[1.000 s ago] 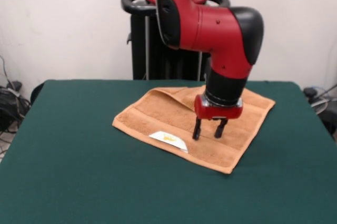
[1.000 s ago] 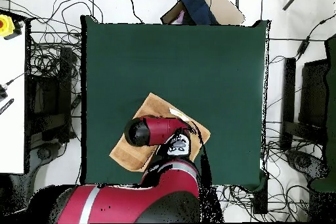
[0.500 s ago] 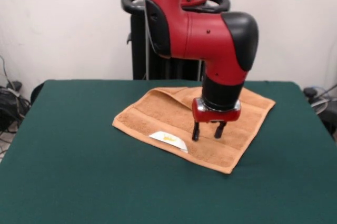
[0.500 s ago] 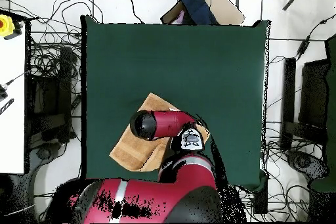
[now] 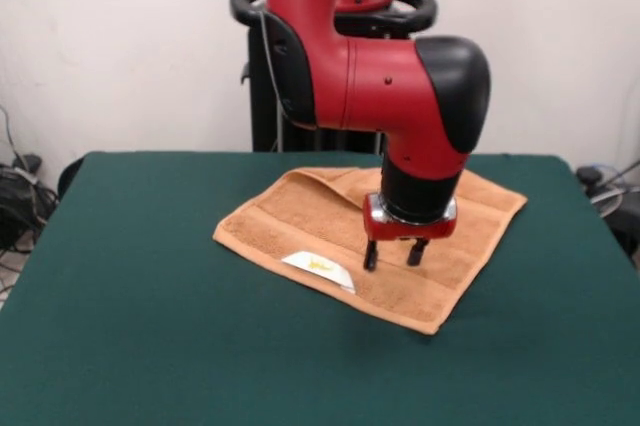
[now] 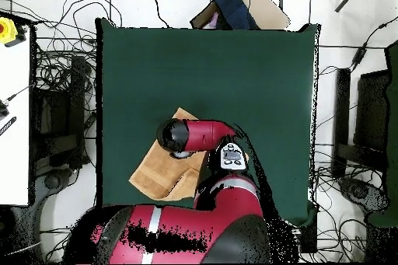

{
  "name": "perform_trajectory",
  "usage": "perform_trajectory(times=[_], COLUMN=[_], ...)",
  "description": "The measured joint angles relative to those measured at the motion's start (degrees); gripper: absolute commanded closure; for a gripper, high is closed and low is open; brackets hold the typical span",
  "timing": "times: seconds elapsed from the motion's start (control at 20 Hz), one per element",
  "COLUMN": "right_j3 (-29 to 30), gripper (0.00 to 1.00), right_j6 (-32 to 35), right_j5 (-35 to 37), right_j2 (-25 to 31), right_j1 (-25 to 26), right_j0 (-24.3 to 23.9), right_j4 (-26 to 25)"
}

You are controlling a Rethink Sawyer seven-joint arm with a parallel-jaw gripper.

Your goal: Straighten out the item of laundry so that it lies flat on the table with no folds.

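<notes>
The item of laundry (image 5: 300, 221), an orange-tan towel with a white tag (image 5: 318, 267) at its near edge, lies spread on the green table (image 5: 150, 306). A low fold ridge runs across its far part. My gripper (image 5: 391, 255) points straight down over the towel's right-middle, its tips at or just above the cloth. Its fingers stand apart and hold nothing. In the overhead view the arm (image 6: 194, 135) hides the gripper and most of the towel (image 6: 158, 175), which lies near the robot's edge of the table (image 6: 210, 67).
The black pedestal (image 5: 300, 106) stands behind the table's far edge. In the overhead view, cables lie on the floor all round. A white bench (image 6: 14, 106) stands at the left, and a box with dark cloth (image 6: 233, 4) beyond the far edge.
The arm has swung a little left in the front view and the gripper has drifted slightly left. The towel has barely moved.
</notes>
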Motion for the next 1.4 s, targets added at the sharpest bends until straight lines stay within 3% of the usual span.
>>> perform_trajectory(times=[0.4,0.95,1.4], right_j3=[-6.41,-8.38,-10.09], gripper=[0.00,0.00,0.00], right_j6=[0.00,0.00,0.00], right_j5=[2.35,2.37,-1.55], right_j2=[-0.02,-0.35,-0.41], right_j1=[-1.30,-9.74,-7.75], right_j0=[0.14,0.82,0.87], right_j4=[0.62,1.38,1.37])
